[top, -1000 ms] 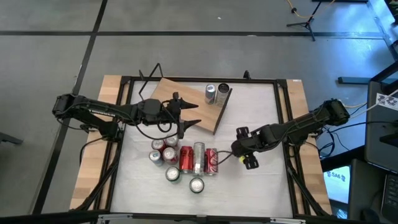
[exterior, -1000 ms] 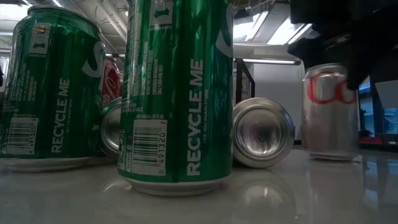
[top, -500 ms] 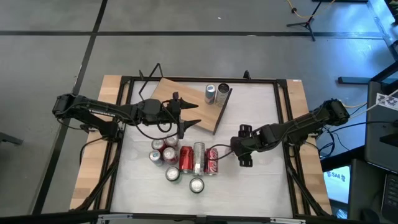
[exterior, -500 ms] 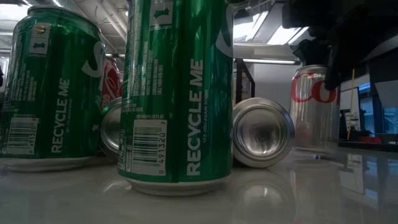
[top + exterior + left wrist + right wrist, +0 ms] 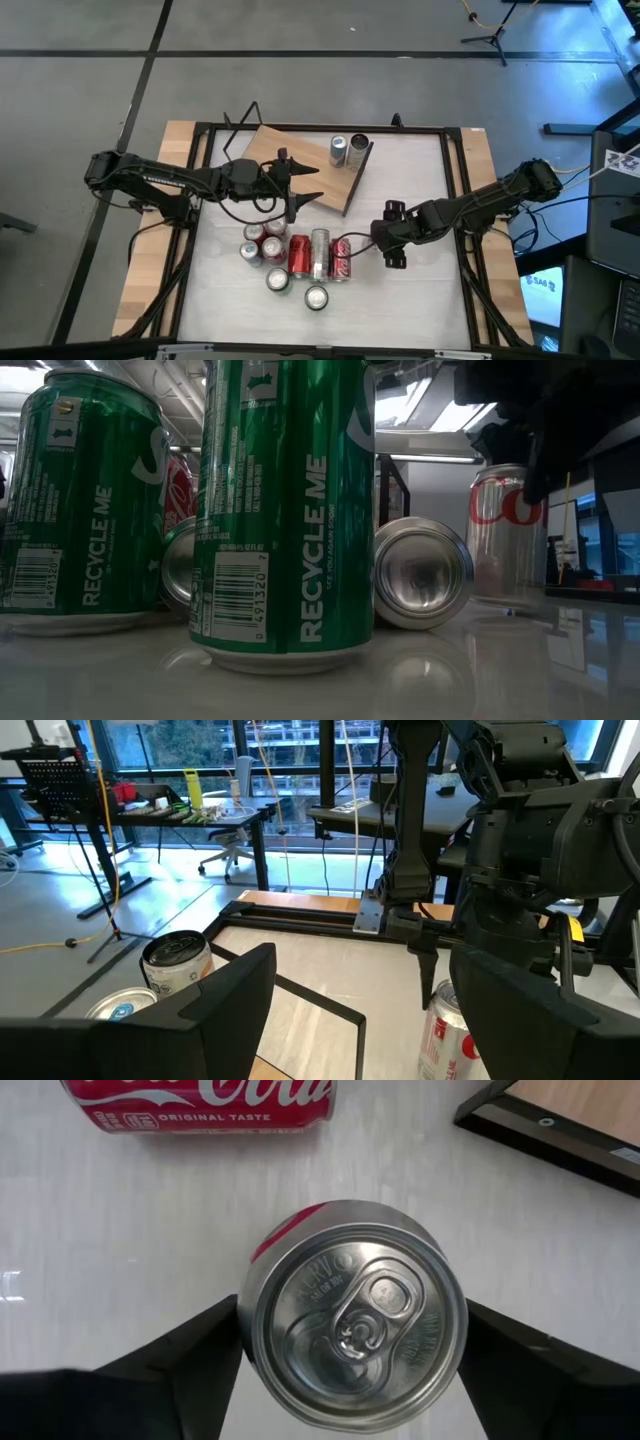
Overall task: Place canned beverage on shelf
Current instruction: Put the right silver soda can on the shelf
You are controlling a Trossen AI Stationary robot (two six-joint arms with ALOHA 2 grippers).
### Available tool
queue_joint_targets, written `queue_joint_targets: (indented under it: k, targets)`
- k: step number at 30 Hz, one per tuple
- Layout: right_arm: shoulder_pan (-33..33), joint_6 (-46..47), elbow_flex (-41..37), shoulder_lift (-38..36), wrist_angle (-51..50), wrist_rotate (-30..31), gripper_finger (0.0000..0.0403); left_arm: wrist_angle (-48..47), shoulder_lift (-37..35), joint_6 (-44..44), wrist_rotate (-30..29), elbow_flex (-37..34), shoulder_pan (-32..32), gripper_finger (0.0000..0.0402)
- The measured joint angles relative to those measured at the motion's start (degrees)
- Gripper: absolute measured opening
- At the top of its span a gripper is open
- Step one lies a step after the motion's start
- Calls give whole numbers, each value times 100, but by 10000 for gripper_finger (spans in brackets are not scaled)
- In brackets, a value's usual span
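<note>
Right gripper poised over an upright can, shelf waiting at the far side

The right gripper (image 5: 383, 241) hangs at the right edge of the cluster of cans in the middle of the table (image 5: 420, 310). Its wrist camera looks straight down on the silver top of an upright can (image 5: 353, 1316), with one dark finger (image 5: 175, 1360) on either side of it. The jaws stand apart; in this view each finger reaches right up to the can's side, but they bracket it without clamping it. From table height the same silver and red can (image 5: 507, 535) stands on the tabletop with the dark gripper above it.

Beside it lies a red cola can (image 5: 340, 259) on its side, next to a silver can (image 5: 319, 253) and another red can (image 5: 298, 255), also lying down. Upright cans ring them, among them two green cans (image 5: 283, 510) close to the low camera.

The shelf (image 5: 300, 170) sits tilted at the far side of the table, its light wooden board edged in dark. Two cans (image 5: 348, 149) already stand at its right end (one silver, one darker on top).

The left gripper (image 5: 305, 184) hovers over the shelf's near edge with its jaws apart and holding nothing; its wrist view shows open space between the two fingers (image 5: 225, 995)
</note>
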Motion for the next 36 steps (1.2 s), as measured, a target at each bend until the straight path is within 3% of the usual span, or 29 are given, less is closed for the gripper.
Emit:
queue_joint_targets:
  k: [13,20,36]
  targets:
    - [0,-3,0,-2,9,1,389,0,0,2,-2,0,0,288]
    - [-1,-32,1,-2,8,1,397,0,0,1,-2,0,0,287]
    - [0,-2051,0,-2,21,-1,397,0,0,0,-1,0,0,288]
